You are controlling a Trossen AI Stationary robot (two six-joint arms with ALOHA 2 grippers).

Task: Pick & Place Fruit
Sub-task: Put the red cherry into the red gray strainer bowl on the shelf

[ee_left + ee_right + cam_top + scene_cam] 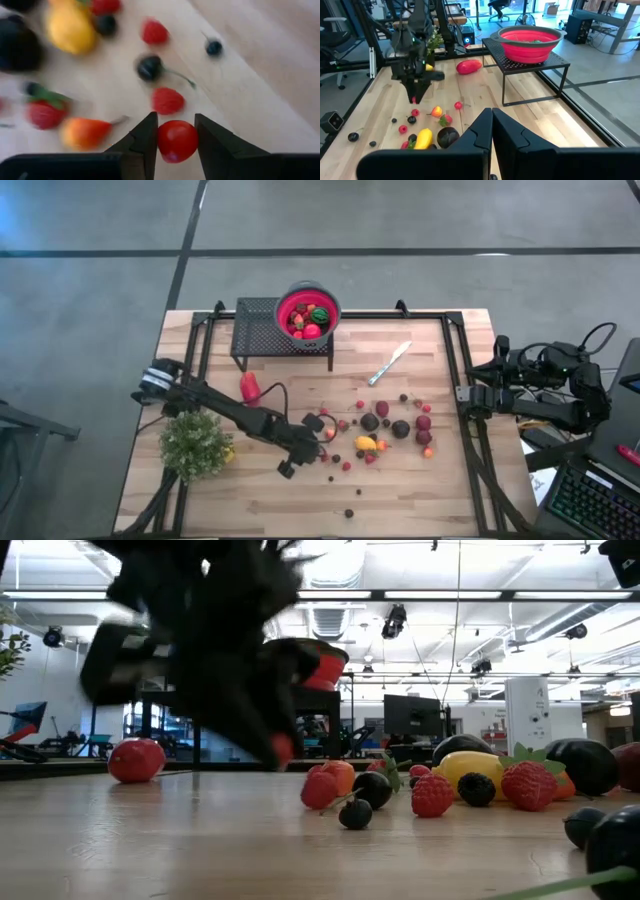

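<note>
My left gripper [176, 122] hangs over the scattered fruit [385, 430] in the middle of the table, shut on a small round red fruit [177, 141]. The low view shows that fruit [283, 748] above the tabletop. Berries, a yellow piece [71, 29] and dark plums lie loose on the wood below. A larger red piece [249, 388] lies farther left. My right gripper [492, 120] waits shut by the table's right edge, holding nothing. A red bowl [308, 312] with several fruits in it sits on a black mesh stand [258, 330] at the far edge. My left gripper pinches the small red fruit by its two opposite sides [162, 140] between its two fingers. The fingers slant down at it from the table's left. The fruit hangs clear of the table, its round face [283, 748] showing below the fingertips.
A silver knife [390, 363] lies right of the stand. A bushy green plant [195, 442] stands at the near left, beside my left arm. Black frame rails [455, 370] run along the table's left and right sides. Bare wood lies along the near edge.
</note>
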